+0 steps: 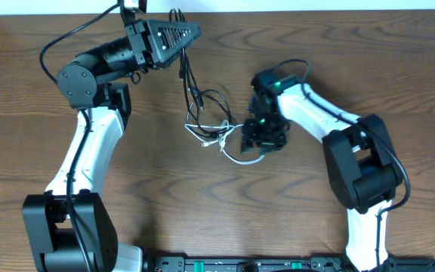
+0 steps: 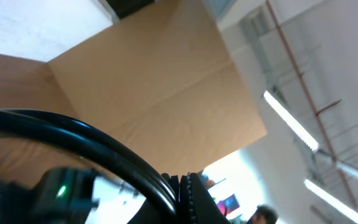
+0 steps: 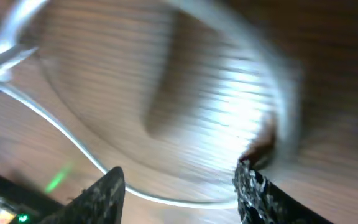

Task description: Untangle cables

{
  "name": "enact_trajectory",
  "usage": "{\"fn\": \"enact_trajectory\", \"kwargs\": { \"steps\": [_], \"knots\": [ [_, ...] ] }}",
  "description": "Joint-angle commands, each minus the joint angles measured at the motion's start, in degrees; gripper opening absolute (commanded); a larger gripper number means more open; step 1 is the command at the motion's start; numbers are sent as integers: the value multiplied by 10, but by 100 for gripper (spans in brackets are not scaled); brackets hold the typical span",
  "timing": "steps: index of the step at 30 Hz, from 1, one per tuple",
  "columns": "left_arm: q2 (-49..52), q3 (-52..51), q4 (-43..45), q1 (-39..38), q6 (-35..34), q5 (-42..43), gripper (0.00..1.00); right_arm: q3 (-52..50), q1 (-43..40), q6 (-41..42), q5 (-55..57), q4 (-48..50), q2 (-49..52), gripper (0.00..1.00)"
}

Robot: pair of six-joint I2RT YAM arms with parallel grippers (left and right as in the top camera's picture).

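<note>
Left tool (image 1: 194, 32) is closed on the black cable (image 1: 195, 94). Right tool (image 3: 179, 186) stands parted around the white cable (image 3: 42, 120), over a brown wood-grain surface (image 1: 202, 196).

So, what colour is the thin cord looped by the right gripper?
White. The thin looped cord shows best in the right wrist view.

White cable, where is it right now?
Overhead view: the white cable lies mid-table, looping beside the right gripper, tangled with the black cable.
</note>
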Motion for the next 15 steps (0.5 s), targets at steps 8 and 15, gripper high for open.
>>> {"fn": "enact_trajectory", "kwargs": {
  "steps": [8,15],
  "knots": [
    [-10,9,-139,2,150,42,8,-12,-115,-21,275,28,14,60],
    [-10,8,-395,2,336,40,8,-12,-227,-34,290,67,35,70]
  ]
}}
